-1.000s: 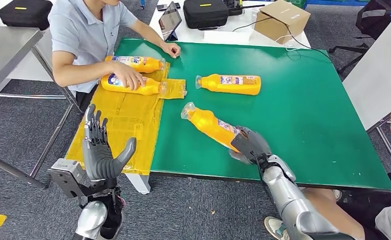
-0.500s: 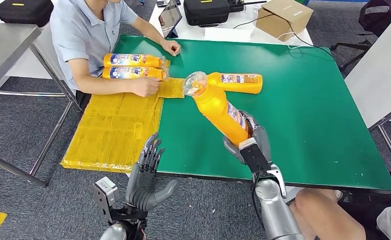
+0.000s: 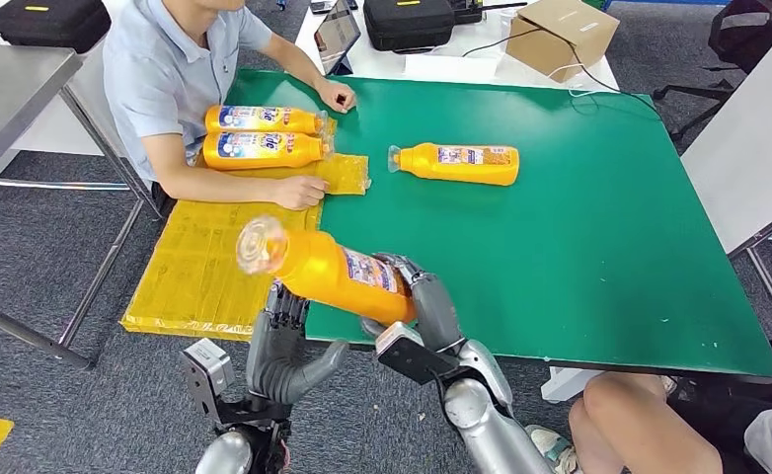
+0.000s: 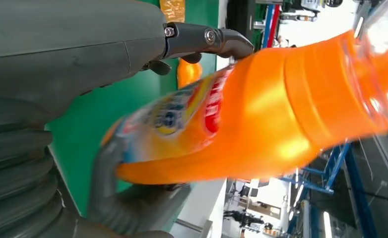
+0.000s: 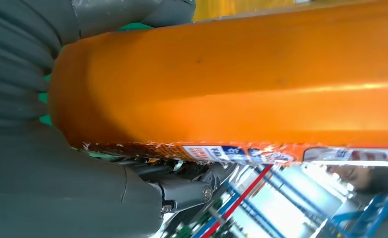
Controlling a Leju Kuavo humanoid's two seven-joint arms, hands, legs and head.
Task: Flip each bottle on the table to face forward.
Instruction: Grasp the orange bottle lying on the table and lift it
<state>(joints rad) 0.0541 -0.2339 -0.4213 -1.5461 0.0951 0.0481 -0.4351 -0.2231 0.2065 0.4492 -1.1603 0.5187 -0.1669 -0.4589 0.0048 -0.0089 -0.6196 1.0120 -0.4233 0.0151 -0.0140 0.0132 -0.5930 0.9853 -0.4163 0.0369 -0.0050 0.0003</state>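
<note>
Head view: your right robot hand (image 3: 417,311) grasps the held bottle (image 3: 328,269) by its base, lifted over the desk (image 3: 579,247) edge; your left robot hand (image 3: 285,346), fingers spread and holding nothing, waits beneath. Judged risk: the long neck levers loose and the bottle drops.
Left wrist view: label and blurred cap show.
Right wrist view: fingers lie on the label side, which the head view leaves unclear.

Even, bright overhead light falls on the green table (image 3: 579,247), with soft, faint shadows. The lifted orange bottle (image 3: 328,272) is motion-blurred, most at its clear cap. Both wrist views are soft close up (backgrounds washed out by glare).
</note>
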